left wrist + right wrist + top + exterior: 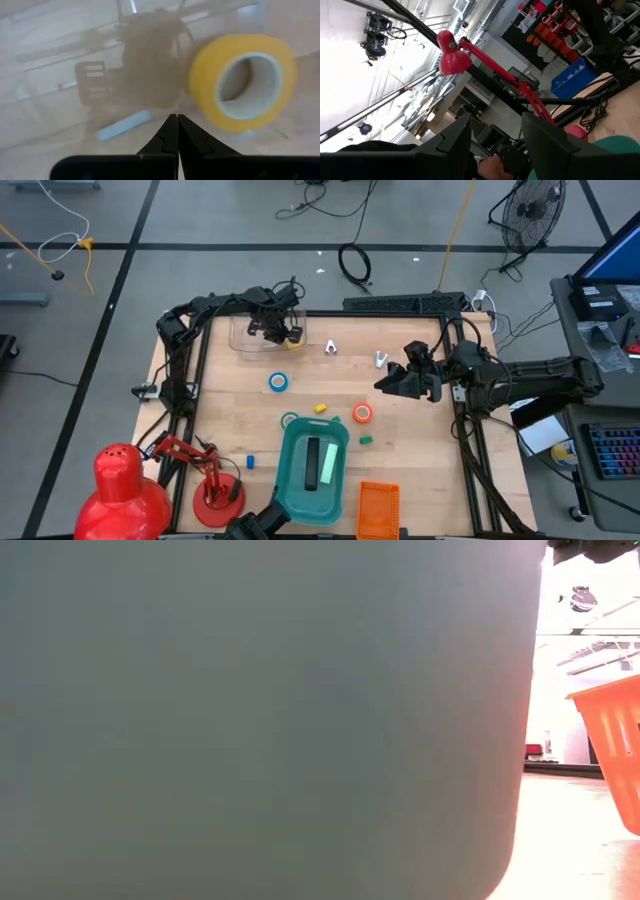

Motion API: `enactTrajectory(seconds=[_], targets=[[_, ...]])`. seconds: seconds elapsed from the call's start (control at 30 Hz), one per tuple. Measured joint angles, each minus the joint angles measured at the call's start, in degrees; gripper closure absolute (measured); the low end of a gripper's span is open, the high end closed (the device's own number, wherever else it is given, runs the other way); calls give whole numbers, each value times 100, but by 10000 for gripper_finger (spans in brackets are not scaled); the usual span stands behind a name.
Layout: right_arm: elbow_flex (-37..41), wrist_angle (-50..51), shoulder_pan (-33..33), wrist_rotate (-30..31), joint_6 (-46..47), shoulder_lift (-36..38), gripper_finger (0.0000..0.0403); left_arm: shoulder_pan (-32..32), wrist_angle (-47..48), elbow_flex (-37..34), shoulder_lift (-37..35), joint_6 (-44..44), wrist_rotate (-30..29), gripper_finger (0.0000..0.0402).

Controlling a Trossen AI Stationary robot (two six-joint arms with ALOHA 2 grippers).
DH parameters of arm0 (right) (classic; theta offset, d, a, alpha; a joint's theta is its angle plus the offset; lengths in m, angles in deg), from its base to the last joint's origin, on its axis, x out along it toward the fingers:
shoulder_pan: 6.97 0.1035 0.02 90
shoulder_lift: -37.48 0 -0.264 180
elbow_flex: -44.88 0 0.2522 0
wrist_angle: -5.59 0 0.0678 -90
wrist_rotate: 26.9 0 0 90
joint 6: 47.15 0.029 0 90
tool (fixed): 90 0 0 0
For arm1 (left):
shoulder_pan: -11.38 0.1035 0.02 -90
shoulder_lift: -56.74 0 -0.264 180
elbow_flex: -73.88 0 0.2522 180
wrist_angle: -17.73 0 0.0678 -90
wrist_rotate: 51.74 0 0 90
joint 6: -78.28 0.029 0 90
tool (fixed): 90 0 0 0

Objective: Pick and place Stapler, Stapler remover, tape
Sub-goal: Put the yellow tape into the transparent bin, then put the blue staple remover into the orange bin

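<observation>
High view: teal bin holds a stapler; left tool closed, right tool open.

1. Pale wooden table, matt, with fine plank lines.
2. Clear plastic container at the far left, glossy.
3. Yellow tape, smooth, with a white inner core.
4. Teal plastic bin, smooth, slightly glossy.
5. Orange plastic basket, meshed walls.
6. Red lamp, glossy shade.
7. Matt black fingers on the left gripper.
</observation>
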Motion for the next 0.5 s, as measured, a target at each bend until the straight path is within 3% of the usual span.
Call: enactTrajectory(seconds=[0.33, 0.5], targets=[[0, 0, -36, 15, -38, 0, 236, 223, 204, -2, -862, 157, -243, 401], [0, 2, -190, 18, -39, 0, 236, 190, 136, -2, -1576, 175, 38, 401]])
